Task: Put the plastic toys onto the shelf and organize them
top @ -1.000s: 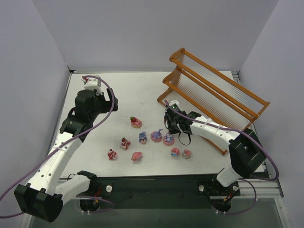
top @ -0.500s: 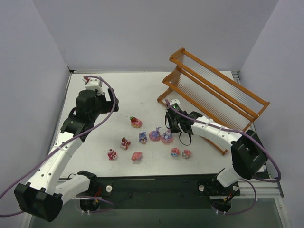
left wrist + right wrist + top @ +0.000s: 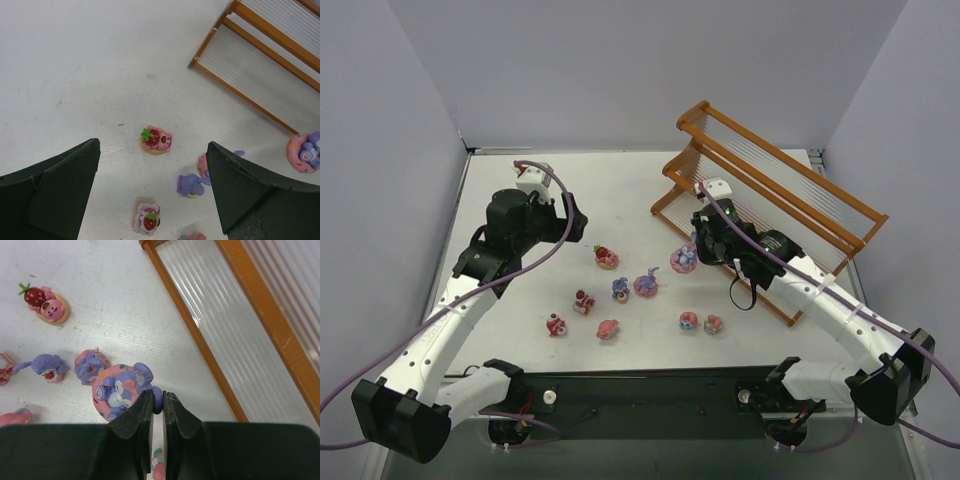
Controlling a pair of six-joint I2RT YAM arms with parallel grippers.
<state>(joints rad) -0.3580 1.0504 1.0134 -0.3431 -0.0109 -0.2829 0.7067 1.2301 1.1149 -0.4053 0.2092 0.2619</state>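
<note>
My right gripper point(image 3: 695, 252) is shut on a purple bunny toy on a round pink base point(image 3: 683, 260) and holds it above the table, just in front of the orange-brown shelf point(image 3: 775, 190). In the right wrist view the gripper point(image 3: 157, 399) pinches the bunny point(image 3: 117, 390) by one ear, next to the shelf's lowest tier point(image 3: 215, 320). My left gripper point(image 3: 568, 215) is open and empty; in its wrist view point(image 3: 152, 167) it hangs above a pink strawberry bear toy point(image 3: 156, 139). Several other toys lie on the table, among them a purple one point(image 3: 620, 290) and a strawberry cake point(image 3: 584, 301).
More toys lie near the front: a red one point(image 3: 556, 325), a pink one point(image 3: 608, 329) and two small pink ones point(image 3: 689, 321) point(image 3: 713, 324). A purple toy on a pink base point(image 3: 647, 285) lies mid-table. White walls close in the left, back and right sides.
My right gripper has lifted the purple bunny off the table and carried it up and right toward the shelf. My left gripper has moved a little right and toward the toys.
</note>
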